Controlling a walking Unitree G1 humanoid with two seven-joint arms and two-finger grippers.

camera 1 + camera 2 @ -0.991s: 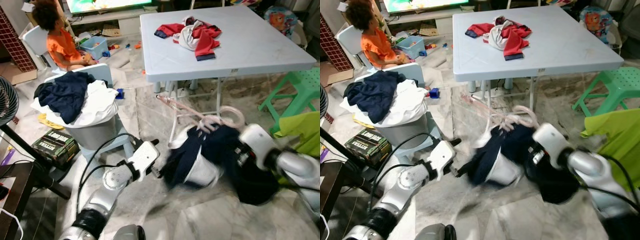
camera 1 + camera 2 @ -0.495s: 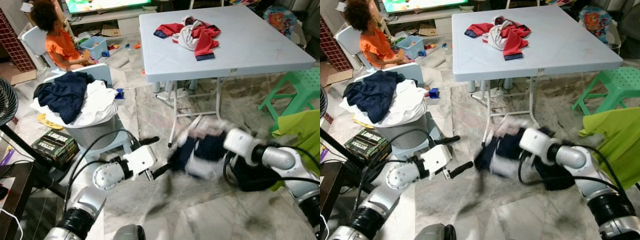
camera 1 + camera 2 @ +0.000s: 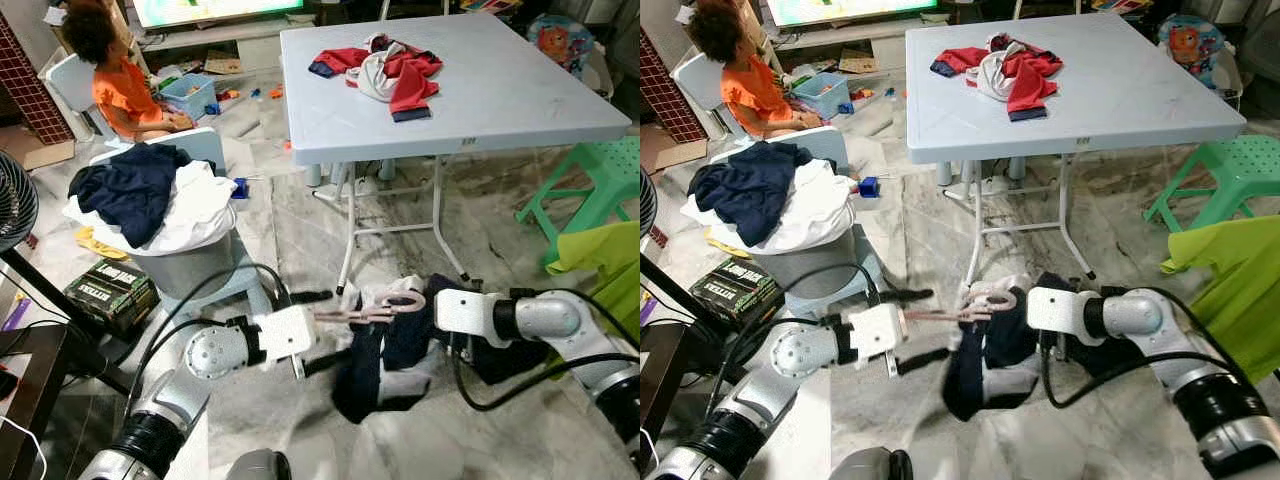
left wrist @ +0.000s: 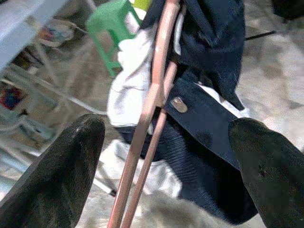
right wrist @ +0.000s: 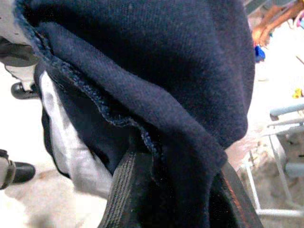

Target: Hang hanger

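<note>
Now sharp, pink hanger (image 3: 368, 312) with navy garment (image 3: 385, 350) between spread left gripper (image 3: 318, 328) fingers, right gripper (image 5: 156, 190) buried, state unclear.

Navy-and-white garment (image 3: 385, 350) covering right gripper fingers; pink hanger (image 4: 152, 102) running off left wrist view's edges.

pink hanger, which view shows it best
The left wrist view: the pink hanger runs close up between the left gripper's spread fingers. Both eye views show its hook small over the navy garment; the right wrist view shows cloth.
</note>
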